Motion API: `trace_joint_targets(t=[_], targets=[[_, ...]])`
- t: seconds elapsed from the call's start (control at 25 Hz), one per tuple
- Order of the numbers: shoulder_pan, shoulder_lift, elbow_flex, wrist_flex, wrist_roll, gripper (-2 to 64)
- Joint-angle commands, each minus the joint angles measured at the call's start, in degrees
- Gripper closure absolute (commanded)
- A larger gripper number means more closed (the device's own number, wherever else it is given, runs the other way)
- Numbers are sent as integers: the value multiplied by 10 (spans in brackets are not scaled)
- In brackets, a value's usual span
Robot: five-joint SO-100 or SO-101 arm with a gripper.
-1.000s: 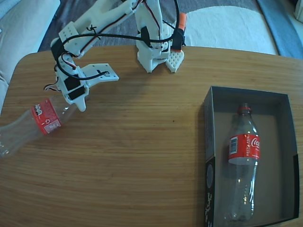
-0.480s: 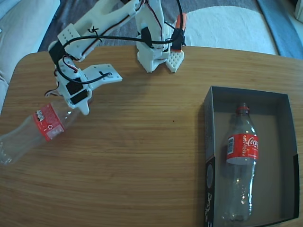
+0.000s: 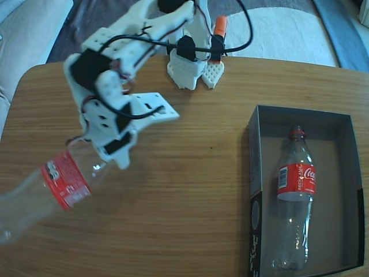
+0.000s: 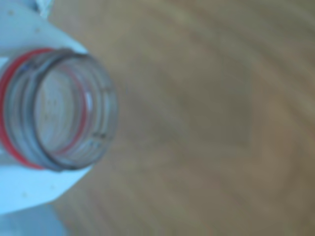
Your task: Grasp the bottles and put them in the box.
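Wooden table [image 3: 190, 190] below, our gripper [image 3: 101, 158] clamps the free bottle [image 3: 49, 193] by its neck; we should lift level toward the box [image 3: 340, 124].

One capless bottle [image 3: 53, 190] apparently hangs tilted at left; another bottle [image 3: 294, 199] lies inside the box [image 3: 256, 167].

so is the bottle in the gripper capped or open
Open. The wrist view looks straight into the bare threaded mouth of the held bottle, with only its red neck ring and no cap, between the white fingers.

Probably a home living room: wooden table [image 3: 190, 190], rug [image 3: 277, 32], sofa edge [image 3: 26, 29].
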Motion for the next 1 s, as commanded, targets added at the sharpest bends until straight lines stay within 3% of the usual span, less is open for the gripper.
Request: trace_joint_targets(t=[0.0,0.56,0.96], targets=[[-81,18,-73,30,45,616],[-466,18,-221,114,320,618],[-697,5,-258,109,374,619]])
